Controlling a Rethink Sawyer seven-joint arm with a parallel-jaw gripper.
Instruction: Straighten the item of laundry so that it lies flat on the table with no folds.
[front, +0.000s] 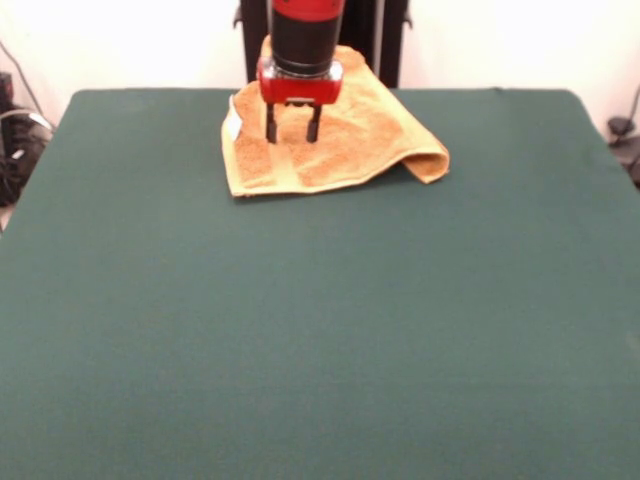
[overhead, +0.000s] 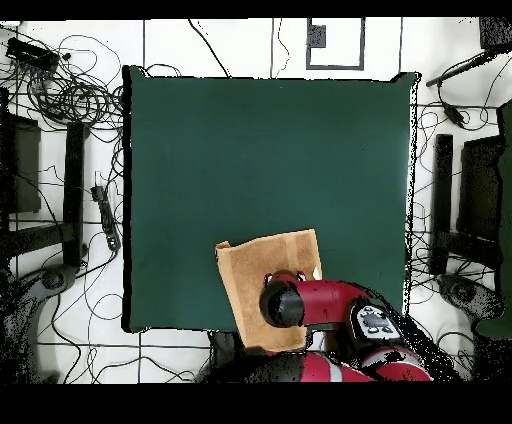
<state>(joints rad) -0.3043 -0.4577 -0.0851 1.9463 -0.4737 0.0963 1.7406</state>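
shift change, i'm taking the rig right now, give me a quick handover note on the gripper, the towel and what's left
Gripper: open, fingers pointing down over the towel's middle, holding nothing; whether the tips touch the cloth is unclear.
Towel: at the table's robot-side edge, partly beneath the arm. Not flat: in the front view its right corner is folded over on itself, and the cloth looks rumpled near the small white tag on its left edge.
Done: nothing visibly finished.
Left: unfold that corner, smooth the towel flat on the table.

The towel (front: 340, 135) is showing rough terry cloth with one flat woven band; under it the surface (front: 300, 340) is looking matt green, cloth-like.
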